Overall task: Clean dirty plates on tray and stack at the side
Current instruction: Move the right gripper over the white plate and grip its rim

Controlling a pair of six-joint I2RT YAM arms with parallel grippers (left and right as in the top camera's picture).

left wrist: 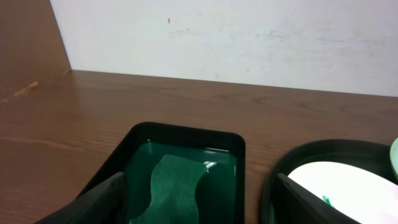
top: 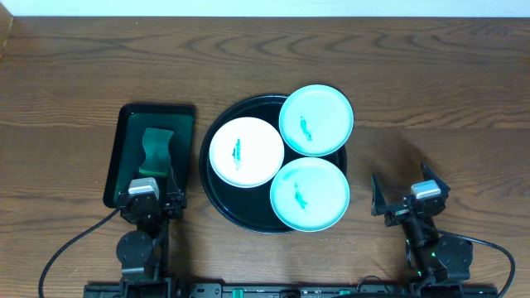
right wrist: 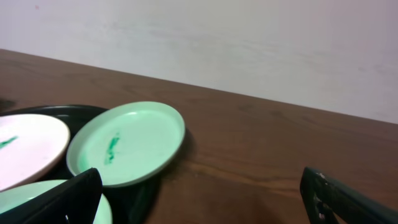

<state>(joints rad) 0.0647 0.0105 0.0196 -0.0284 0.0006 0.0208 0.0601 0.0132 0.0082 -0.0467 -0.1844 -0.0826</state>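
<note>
The round black tray (top: pixel 212 184) sits mid-table and holds three plates. A white plate (top: pixel 246 151) lies at its left, one turquoise plate (top: pixel 315 120) overhangs its far right rim, and another turquoise plate (top: pixel 309 194) lies at its near right. Each has a green smear at centre. My left gripper (top: pixel 151 186) is open over the near end of a dark-green tray, holding nothing. My right gripper (top: pixel 401 189) is open above bare table right of the black tray. In the right wrist view the far turquoise plate (right wrist: pixel 130 143) lies ahead-left of the open gripper (right wrist: pixel 205 202).
A rectangular dark-green tray (top: pixel 124 157) left of the black tray holds a wavy green sponge (top: pixel 157 151), seen between my left fingers as the sponge (left wrist: pixel 174 186). The black tray's rim (left wrist: pixel 311 152) is at that view's right. A wall lies beyond the table's far edge.
</note>
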